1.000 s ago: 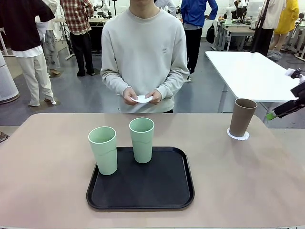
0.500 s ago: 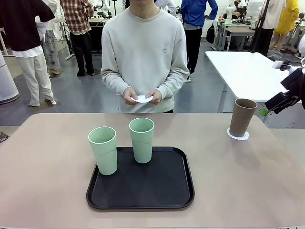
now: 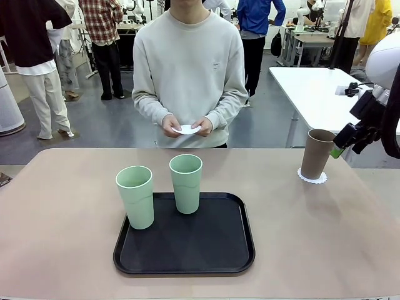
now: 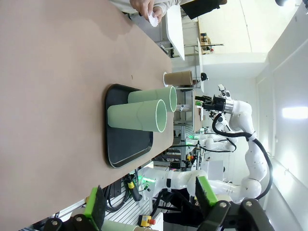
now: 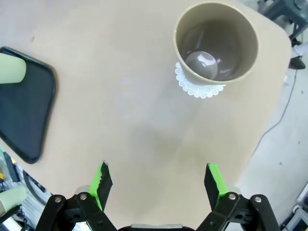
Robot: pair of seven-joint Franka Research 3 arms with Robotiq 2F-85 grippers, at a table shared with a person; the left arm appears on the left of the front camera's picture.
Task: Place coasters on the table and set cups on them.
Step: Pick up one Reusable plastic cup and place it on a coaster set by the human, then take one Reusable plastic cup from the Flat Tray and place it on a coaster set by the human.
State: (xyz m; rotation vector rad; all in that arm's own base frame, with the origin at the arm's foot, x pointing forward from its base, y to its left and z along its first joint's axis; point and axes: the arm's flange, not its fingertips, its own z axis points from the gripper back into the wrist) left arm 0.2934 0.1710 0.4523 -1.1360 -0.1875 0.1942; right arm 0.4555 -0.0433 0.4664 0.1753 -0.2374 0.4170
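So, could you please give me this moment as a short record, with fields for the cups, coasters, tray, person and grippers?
brown cup: upright on a doily coaster, far right of the table
left mint cup: upright on the black tray
right mint cup: upright on the tray
person: at the far side, holding another coaster in both hands
left gripper: open, empty, away from the cups
right gripper: open, empty, raised beside the brown cup
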